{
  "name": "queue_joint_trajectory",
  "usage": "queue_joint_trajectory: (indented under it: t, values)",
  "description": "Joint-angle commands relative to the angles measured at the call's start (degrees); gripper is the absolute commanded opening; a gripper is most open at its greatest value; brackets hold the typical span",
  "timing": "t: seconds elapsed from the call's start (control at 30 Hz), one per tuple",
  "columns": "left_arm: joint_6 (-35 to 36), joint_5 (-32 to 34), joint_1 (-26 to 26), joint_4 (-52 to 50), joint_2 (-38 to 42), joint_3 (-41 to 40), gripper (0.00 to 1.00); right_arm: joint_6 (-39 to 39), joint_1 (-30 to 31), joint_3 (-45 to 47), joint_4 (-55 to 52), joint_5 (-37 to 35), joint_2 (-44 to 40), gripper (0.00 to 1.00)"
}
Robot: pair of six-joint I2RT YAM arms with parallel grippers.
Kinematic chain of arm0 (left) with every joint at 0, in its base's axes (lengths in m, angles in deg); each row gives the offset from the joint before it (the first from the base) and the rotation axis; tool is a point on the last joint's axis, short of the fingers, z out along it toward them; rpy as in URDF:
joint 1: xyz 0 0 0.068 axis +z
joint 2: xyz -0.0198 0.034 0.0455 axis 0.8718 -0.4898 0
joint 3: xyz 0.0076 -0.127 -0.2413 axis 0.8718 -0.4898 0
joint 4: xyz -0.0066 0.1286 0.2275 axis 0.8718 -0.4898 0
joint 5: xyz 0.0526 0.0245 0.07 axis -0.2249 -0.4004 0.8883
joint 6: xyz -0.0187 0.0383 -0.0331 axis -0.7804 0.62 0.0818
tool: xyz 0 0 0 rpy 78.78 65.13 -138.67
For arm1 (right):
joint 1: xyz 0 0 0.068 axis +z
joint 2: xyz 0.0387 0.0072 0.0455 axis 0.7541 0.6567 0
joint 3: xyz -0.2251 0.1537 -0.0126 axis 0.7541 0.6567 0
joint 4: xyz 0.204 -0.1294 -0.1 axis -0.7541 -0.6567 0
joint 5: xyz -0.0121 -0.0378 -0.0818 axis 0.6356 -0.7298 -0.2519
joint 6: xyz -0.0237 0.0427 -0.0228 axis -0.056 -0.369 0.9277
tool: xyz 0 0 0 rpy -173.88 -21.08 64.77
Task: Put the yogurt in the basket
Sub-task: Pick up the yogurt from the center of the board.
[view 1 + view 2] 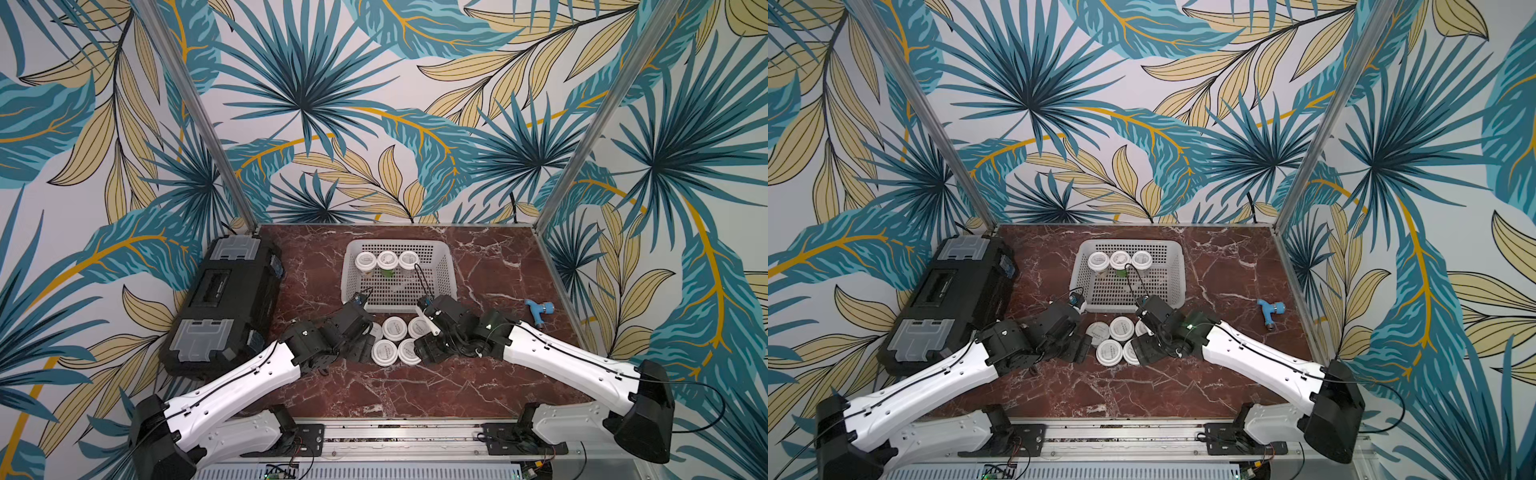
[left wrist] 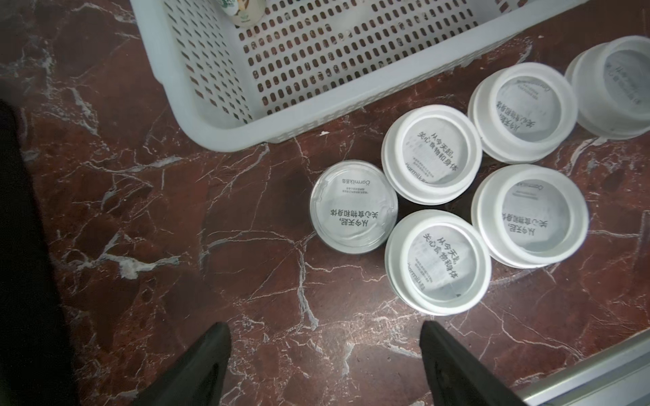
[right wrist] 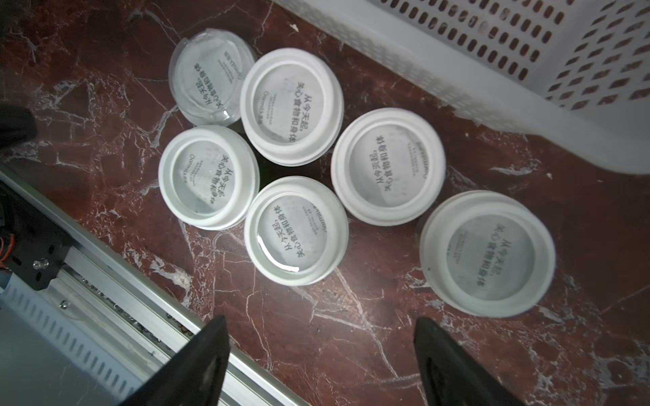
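The left claw (image 2: 323, 327) and right claw (image 3: 320, 320) both gape wide, empty. Six small white-lidded round yogurt cups (image 3: 292, 105) huddle between them, the pale perforated plastic basket (image 2: 225, 135) just beyond.

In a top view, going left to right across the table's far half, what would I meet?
big black plastic case with grey latches → pale grey-white perforated plastic basket → small blue T-shaped fitting
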Motion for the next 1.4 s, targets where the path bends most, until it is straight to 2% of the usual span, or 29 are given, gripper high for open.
queue_joint_trajectory:
  t: [0.0,0.23,0.5,1.37]
  values:
    - [-1.59,2.97,0.18,-0.01,1.01,-2.87,0.88,-1.43,2.27,-1.59,1.28,-1.25,2.92,0.87]
    - [-1.77,3.4,1.5,1.5,5.38,-5.37,0.88,-1.96,5.35,-3.42,1.58,-2.76,7.48,0.86]
    - [-1.76,3.24,1.82,1.94,10.19,-6.0,0.87,-1.52,5.62,-4.57,1.49,-4.68,10.86,0.87]
    - [-1.57,2.17,1.76,1.59,10.79,-5.67,0.87,-1.03,4.71,-5.88,1.58,-5.79,16.1,0.89]
